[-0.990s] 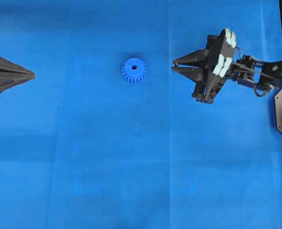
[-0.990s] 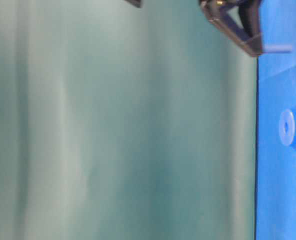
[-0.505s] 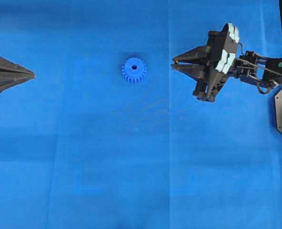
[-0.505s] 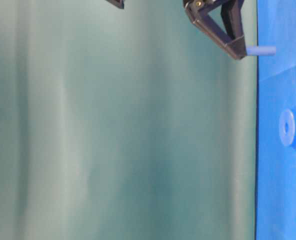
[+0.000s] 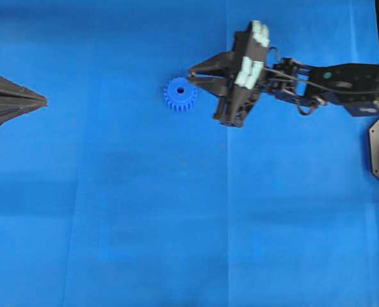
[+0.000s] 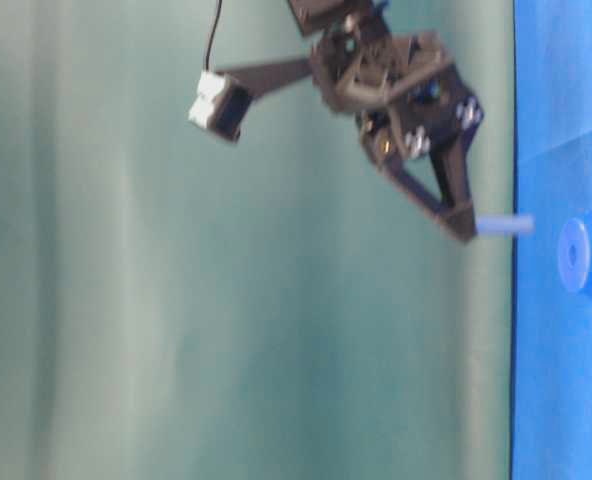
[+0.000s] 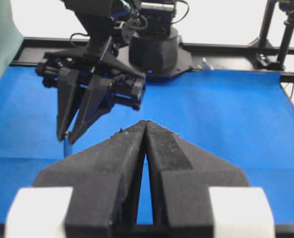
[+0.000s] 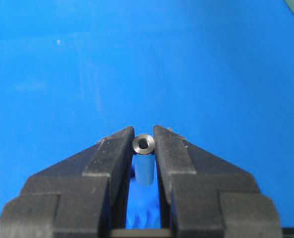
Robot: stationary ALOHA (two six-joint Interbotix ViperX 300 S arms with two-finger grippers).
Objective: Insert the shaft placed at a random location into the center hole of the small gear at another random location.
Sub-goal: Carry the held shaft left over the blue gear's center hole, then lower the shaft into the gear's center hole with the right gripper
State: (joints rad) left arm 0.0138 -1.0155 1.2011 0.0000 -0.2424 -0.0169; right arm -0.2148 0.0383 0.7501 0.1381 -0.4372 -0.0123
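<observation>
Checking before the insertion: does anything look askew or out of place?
Nothing stands out. The shaft sits straight in the right gripper, beside the gear, which lies flat.

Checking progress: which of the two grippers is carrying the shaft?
The right gripper: the shaft is pinched between its fingers near the small gear; the left gripper is shut, empty.

One small gear [image 5: 180, 94], one shaft [image 8: 144, 145], two grippers: left gripper [image 5: 42, 100], right gripper [image 5: 191, 71]
</observation>
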